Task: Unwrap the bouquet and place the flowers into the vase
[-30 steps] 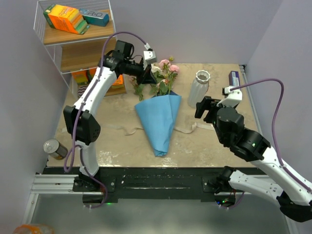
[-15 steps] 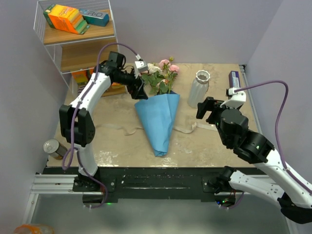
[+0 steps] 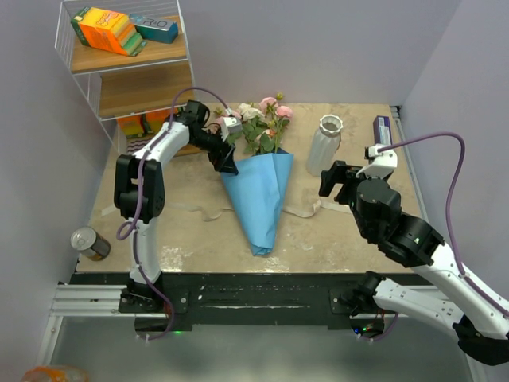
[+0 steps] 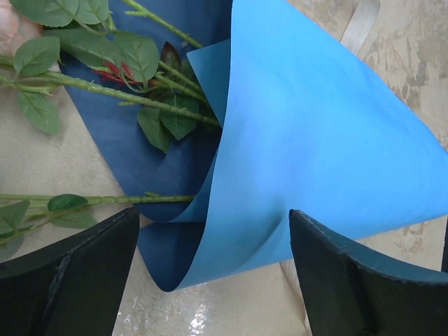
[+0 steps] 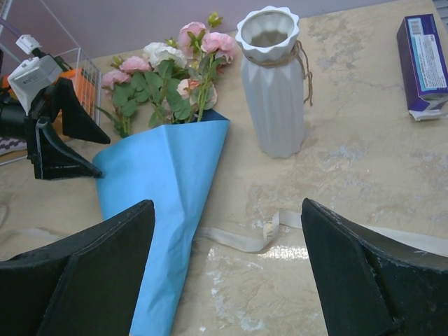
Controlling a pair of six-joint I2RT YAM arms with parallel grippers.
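The left arm rises from its base, bends at the elbow and reaches across to the left edge of the bouquet's point(image 3: 258, 199) open mouth. Its tool point(image 3: 227, 155) is open, tilted down, with the jaws spread wide. In the left wrist view a curled fold of the blue paper point(image 4: 294, 140) lies between the two fingers point(image 4: 70, 273), touching neither.

The right arm is held high over the right half of the surface point(image 3: 183, 183). Its tool point(image 3: 332, 177) points nearly level, well above the foot of the vase point(image 3: 324, 143), jaws wide apart and holding nothing.

The bouquet lies flat mid-surface. Its long axis runs near to far, with the cone's tip toward the arm bases and the flowers point(image 3: 261, 119) toward the back wall. The vase stands upright just right of the blooms, apart from them. Beige ribbon point(image 3: 306, 211) lies loose on the surface on both sides of the cone.

The paper hides the lower stems. The right wrist view cuts off the cone's tip, and the left wrist view shows only a sliver of one bloom. Whether the ribbon passes under the cone cannot be told.
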